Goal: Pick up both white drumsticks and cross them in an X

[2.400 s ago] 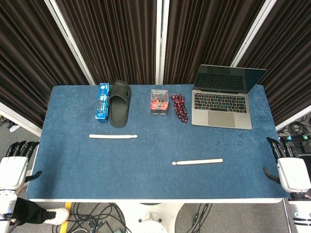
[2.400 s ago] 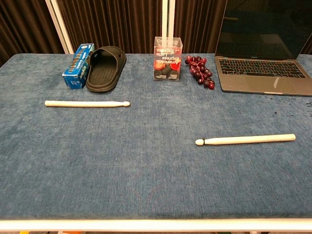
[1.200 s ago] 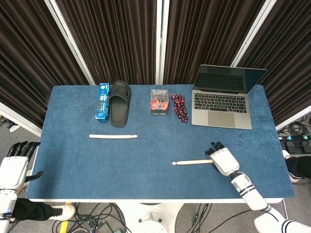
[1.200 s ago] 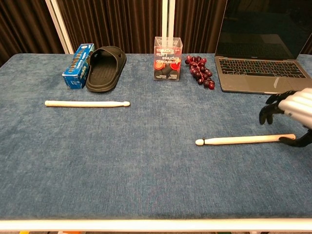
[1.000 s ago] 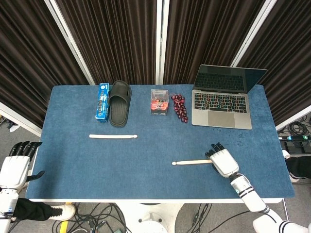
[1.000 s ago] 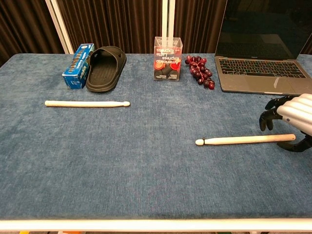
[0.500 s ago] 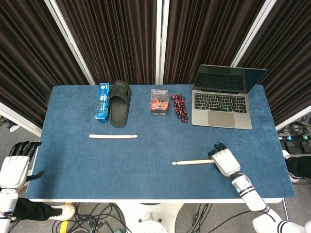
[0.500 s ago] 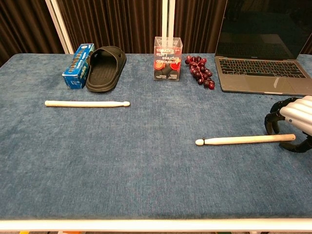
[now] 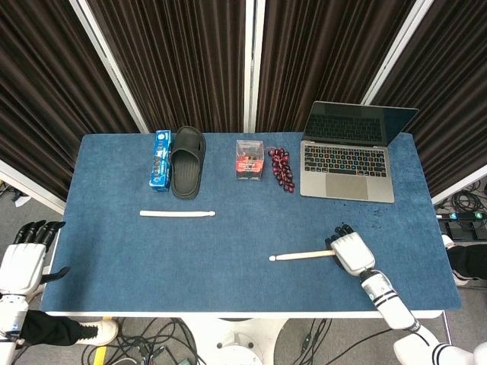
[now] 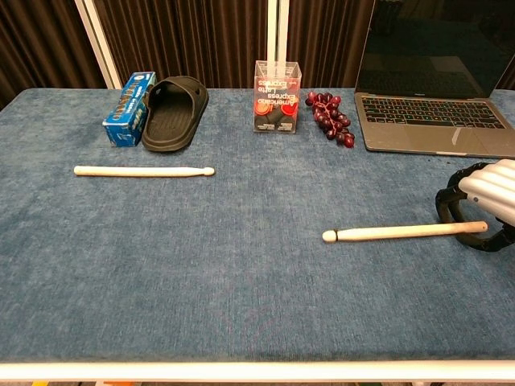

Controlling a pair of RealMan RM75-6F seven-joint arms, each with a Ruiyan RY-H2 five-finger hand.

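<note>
Nearer drumstick (image 10: 405, 232) flat on the blue table (image 9: 228, 258), towards the right front corner, long axis roughly parallel to the front edge, tip pointing to the table's middle, butt end under the right hand (image 9: 351, 252). Curled dark fingers (image 10: 448, 204) behind that butt end and thumb in front of it, bracketing the stick; contact likely, but a firm pinch not certain from the chest view, and the stick seemingly not lifted. Hand half-closed, then, neither spread wide nor clenched.

Other drumstick (image 9: 177, 214) well apart, in the table's left half, also lying parallel to the front edge, tip pointing right, just in front of the black slipper (image 9: 187, 161) and blue box (image 9: 160, 159). Untouched. Left hand (image 9: 23, 258) off the table beyond the left front corner, fingers apart, holding nothing, yet by far the nearer of the two to that stick.

Judgement: right hand's grasp on the near stick the step in hand; left stick a reach inward and forward for the left arm.
</note>
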